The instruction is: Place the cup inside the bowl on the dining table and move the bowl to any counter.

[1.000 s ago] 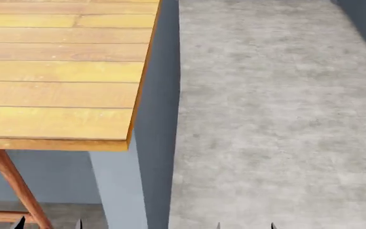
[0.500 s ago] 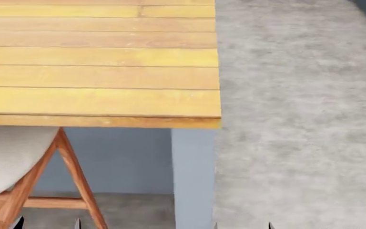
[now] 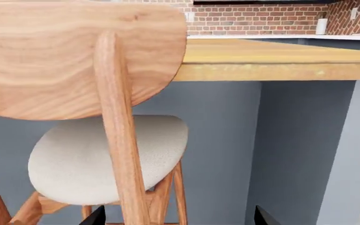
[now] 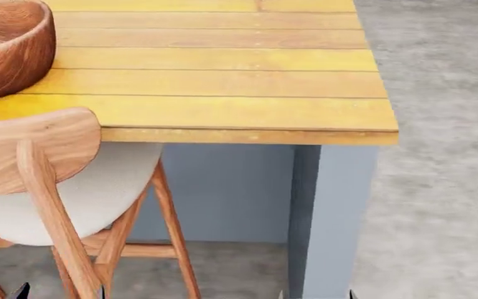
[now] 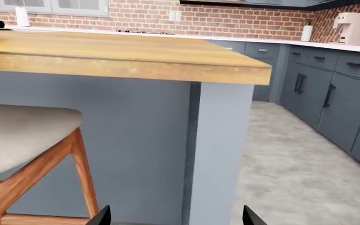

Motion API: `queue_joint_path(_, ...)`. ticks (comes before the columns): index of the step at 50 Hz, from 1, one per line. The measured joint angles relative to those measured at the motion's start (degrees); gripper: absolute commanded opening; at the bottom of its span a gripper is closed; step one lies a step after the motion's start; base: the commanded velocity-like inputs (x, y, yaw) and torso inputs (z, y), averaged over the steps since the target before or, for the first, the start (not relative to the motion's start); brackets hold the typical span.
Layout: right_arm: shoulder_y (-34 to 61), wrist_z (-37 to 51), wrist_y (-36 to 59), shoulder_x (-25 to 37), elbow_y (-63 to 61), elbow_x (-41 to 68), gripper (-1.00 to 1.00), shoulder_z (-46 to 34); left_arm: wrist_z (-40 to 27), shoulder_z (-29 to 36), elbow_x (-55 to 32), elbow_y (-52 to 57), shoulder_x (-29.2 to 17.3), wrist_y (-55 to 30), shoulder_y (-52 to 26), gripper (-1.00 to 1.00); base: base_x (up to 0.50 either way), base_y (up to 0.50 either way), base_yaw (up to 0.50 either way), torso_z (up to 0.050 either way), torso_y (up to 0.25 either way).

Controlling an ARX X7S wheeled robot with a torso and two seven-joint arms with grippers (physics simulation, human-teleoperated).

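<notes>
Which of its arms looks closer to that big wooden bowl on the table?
Probably the left. The bowl sits at the dining table's far left, on the left gripper's side, though a chair stands between. The right gripper is in front of the table's right corner.

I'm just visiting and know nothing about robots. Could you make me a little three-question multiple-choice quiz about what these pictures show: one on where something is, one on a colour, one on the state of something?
1. Where does the bowl stand?
A. on the dining table
B. on the chair seat
C. on the floor

2. What colour is the chair's seat cushion?
A. black
B. off-white
C. red

3. What is inside the bowl, as far as the head view shows?
A. a lidded cup
B. nothing visible
C. fruit

Answers:
1. A: the bowl sits on the planks at the table's left part in the head view.
2. B: the pad under the wooden chair back is pale.
3. B: only bare wood grain shows in the part of the bowl in frame.
</notes>
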Motion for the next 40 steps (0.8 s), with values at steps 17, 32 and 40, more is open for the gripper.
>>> queue_joint_path(17, 0.2, 0.7, -0.3, 0.7, 0.0, 0.4, 1.00, -1.0, -0.8, 0.8, -0.7, 0.0, -0.7, 0.4, -0.1, 1.00, 0.00, 0.50, 0.00, 0.000, 0.000)
queue_joint_path(32, 0.3, 1.4, -0.5, 1.2, 0.1, 0.8, 1.00, -1.6, -1.4, 1.5, -1.2, 0.0, -1.2, 0.6, -0.2, 1.00, 0.00, 0.50, 0.00, 0.000, 0.000)
queue_joint_path(40, 0.3, 1.8, -0.6, 1.4, 0.1, 1.1, 1.00, -1.7, -1.7, 1.8, -1.5, -0.1, -1.5, 0.7, -0.2, 1.00, 0.00, 0.50, 0.00, 0.000, 0.000)
